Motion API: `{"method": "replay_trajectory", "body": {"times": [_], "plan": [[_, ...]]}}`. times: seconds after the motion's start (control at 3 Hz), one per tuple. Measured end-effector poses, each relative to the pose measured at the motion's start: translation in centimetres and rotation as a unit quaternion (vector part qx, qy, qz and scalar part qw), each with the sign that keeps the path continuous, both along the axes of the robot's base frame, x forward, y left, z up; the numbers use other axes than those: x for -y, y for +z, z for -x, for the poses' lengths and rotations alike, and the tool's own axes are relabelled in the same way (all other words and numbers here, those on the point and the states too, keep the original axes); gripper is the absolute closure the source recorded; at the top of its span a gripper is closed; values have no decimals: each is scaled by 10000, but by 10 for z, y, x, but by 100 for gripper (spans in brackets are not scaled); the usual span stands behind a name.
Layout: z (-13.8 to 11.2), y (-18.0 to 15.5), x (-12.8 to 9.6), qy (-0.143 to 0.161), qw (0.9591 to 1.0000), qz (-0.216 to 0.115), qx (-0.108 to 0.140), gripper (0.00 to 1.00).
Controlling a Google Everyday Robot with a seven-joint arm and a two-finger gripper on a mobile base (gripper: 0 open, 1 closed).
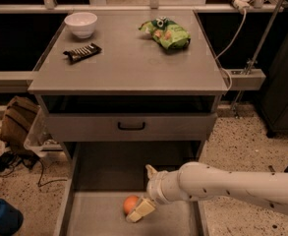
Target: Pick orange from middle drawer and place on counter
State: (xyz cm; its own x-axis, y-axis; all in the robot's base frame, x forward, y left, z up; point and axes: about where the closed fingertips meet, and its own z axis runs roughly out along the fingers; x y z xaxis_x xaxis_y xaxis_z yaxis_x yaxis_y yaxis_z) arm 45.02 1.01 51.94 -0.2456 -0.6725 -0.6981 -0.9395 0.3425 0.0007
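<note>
The orange (130,203) lies on the floor of the pulled-out middle drawer (94,220), near its centre. My gripper (139,206) reaches in from the right on a white arm and sits right against the orange's right side, low in the drawer. One cream finger (140,210) lies beside and just below the fruit; another finger (151,171) sticks up behind. The counter (133,63) is the grey top of the cabinet above.
On the counter stand a white bowl (81,23), a dark snack bar (82,52) and a green chip bag (167,31). A closed drawer front with a black handle (131,126) is above the open drawer. A brown bag (16,122) and cables lie on the floor at left.
</note>
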Motion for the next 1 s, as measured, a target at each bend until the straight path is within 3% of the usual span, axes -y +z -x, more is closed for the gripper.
{"method": "replay_trajectory", "body": {"times": [0.67, 1.0], "plan": [[-25, -64, -13, -5, 9990, -381, -232, 0], [-12, -111, -29, -300, 9970, -667, -244, 0]]}}
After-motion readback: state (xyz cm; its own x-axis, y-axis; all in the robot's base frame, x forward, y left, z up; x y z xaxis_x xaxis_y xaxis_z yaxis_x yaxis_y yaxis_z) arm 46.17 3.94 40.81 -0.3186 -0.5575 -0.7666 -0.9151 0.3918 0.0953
